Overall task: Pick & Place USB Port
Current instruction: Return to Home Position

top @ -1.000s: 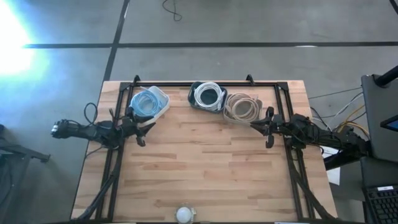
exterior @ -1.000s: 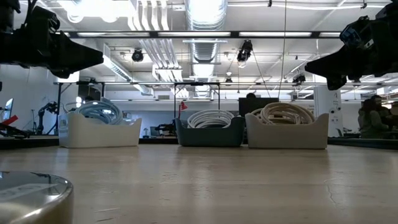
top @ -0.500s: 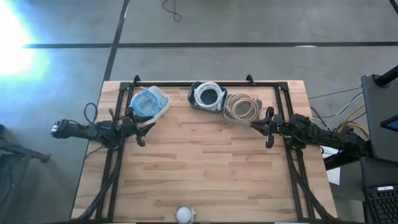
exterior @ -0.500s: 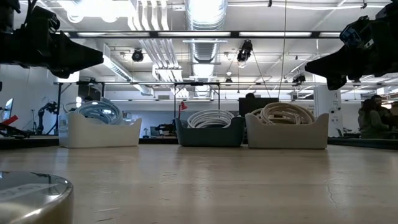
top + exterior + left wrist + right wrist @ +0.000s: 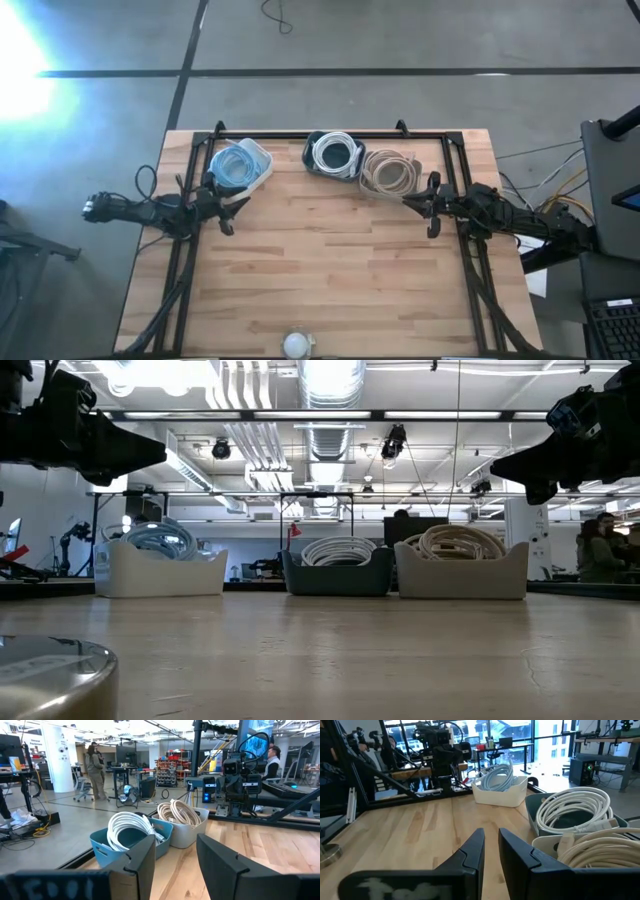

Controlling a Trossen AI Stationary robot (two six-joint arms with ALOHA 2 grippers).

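Above the table's left side, the left gripper (image 5: 175, 840) is hovering with its fingers parted, gripping nothing. The right gripper (image 5: 490, 834) is hanging opposite, fingers only narrowly apart and likewise empty. Along the far edge, the brown coiled charger cable (image 5: 450, 543) is sitting heaped in the beige plastic bin (image 5: 460, 582), next to the white coiled cable (image 5: 340, 548) in the dark blue bin (image 5: 335, 584) and the pale blue coil (image 5: 160, 538) in the white bin (image 5: 160, 578). Because the right gripper is hanging near the beige bin, a wide swing could likely snag a loop rising above its rim and drag it onto the light wooden table (image 5: 330, 280).

Three bins (image 5: 160, 575) (image 5: 335, 580) (image 5: 462, 582), three cable coils (image 5: 235, 165) (image 5: 335, 153) (image 5: 390, 172), two arms (image 5: 150, 210) (image 5: 500, 212), one round metal object (image 5: 297, 345)
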